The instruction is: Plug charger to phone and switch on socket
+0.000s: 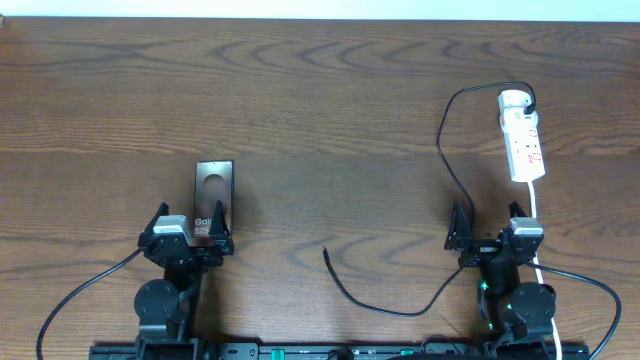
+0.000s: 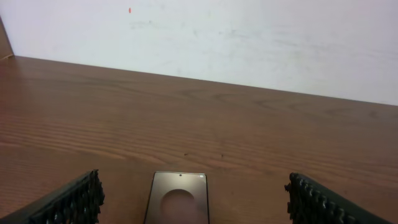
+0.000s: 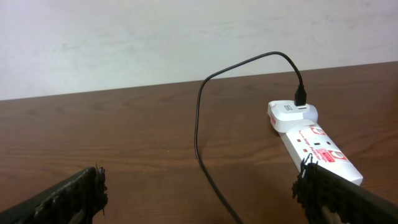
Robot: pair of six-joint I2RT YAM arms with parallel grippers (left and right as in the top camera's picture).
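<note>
The phone (image 1: 213, 190) lies flat on the table at the left, its "Galaxy" sticker end under my left gripper (image 1: 190, 228); the left wrist view shows it (image 2: 179, 198) between the open fingers. The white socket strip (image 1: 522, 135) lies at the far right and shows in the right wrist view (image 3: 314, 140). The black charger cable (image 1: 452, 165) runs from a plug in the strip's far end (image 3: 300, 94), curves down past my open right gripper (image 1: 495, 232), and ends with its loose tip (image 1: 326, 253) on the table between the arms.
A white cord (image 1: 534, 205) leads from the socket strip toward the right arm base. A white wall (image 2: 217, 37) stands behind the table's far edge.
</note>
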